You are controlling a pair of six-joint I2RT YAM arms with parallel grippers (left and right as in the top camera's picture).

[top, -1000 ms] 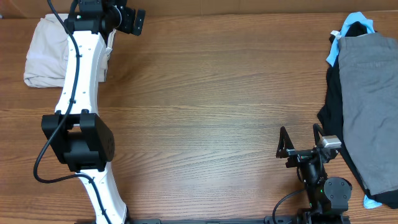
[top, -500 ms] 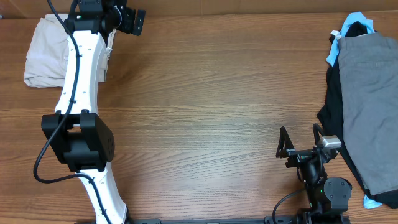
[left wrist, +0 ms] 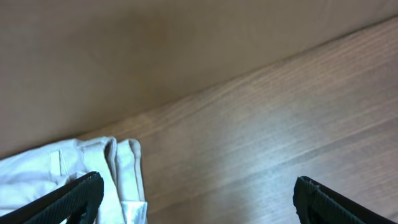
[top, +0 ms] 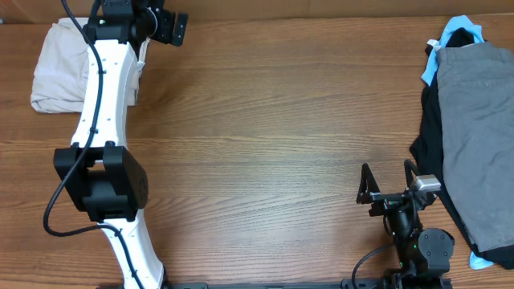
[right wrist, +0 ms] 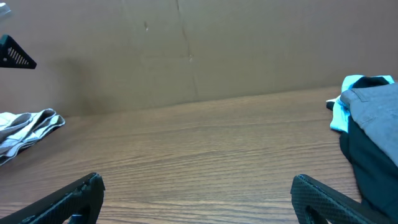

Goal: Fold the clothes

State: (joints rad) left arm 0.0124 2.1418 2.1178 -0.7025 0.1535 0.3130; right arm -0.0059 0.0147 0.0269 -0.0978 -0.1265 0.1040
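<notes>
Near the right end of the brown wooden table (top: 273, 136), the right gripper (top: 387, 178) stands spread wide and empty, beside a heap of grey, black and light blue garments (top: 478, 136). Far left, the left gripper (left wrist: 198, 202) is spread and empty too, just right of the bundled pale beige cotton shorts (top: 56, 68) in the far left corner.

A wood-grain table (top: 281, 120) with a pile of garments at its right edge. Grey shorts (top: 482, 128) lie on top, over a black garment (top: 427, 152). A light blue garment (top: 459, 24) peeks out at the pile's far end. A plain brown wall (right wrist: 186, 50) stands behind the table.
</notes>
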